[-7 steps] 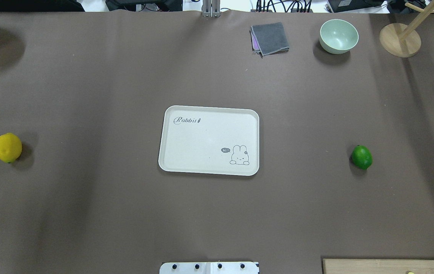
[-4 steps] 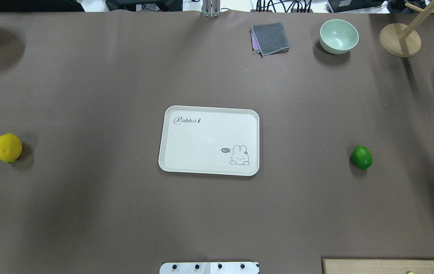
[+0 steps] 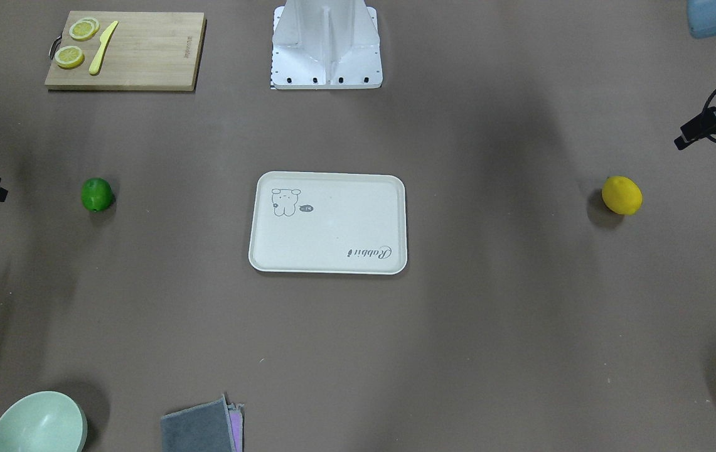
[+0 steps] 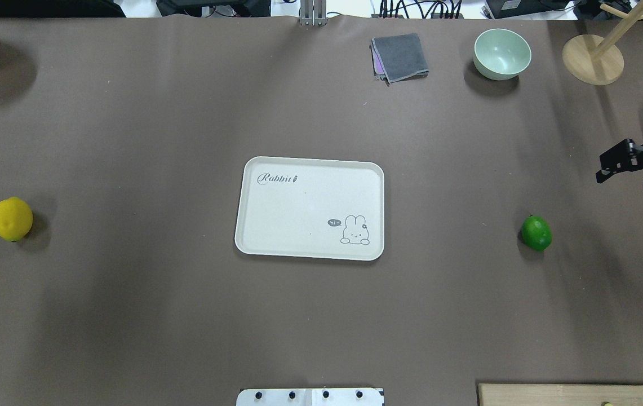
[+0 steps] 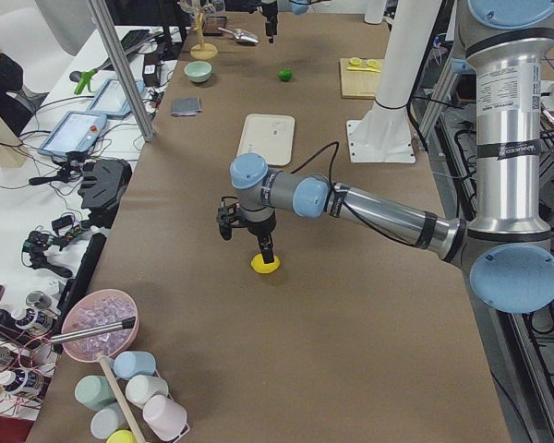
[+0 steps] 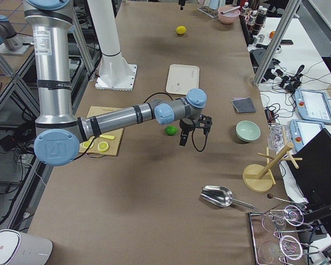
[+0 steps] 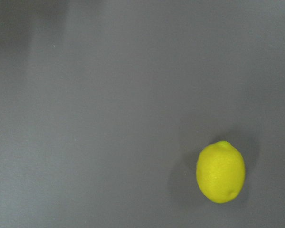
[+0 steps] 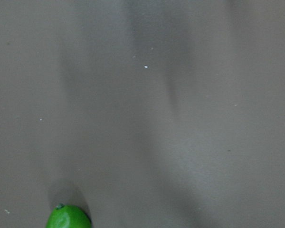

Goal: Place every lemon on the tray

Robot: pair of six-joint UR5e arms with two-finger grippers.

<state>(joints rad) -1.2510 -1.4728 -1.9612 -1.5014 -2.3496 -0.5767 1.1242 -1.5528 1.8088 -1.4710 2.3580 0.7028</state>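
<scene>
Lemons lie on the brown table [image 4: 129,316], both off the cream-white rectangular tray [image 4: 298,208] at the overhead frame's centre: bright yellow oval lemon [image 4: 12,219] far left, bright green oval lemon [image 4: 536,233] far right. The left end effector [image 5: 263,247] hangs near the yellow one and the right end effector [image 6: 183,138] near the green; both are spread.

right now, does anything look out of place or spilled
Nothing stands out. The tray lies flat and bare, the yellow lemon and green lemon rest intact on the table either side of it, and nothing is spilled.
</scene>
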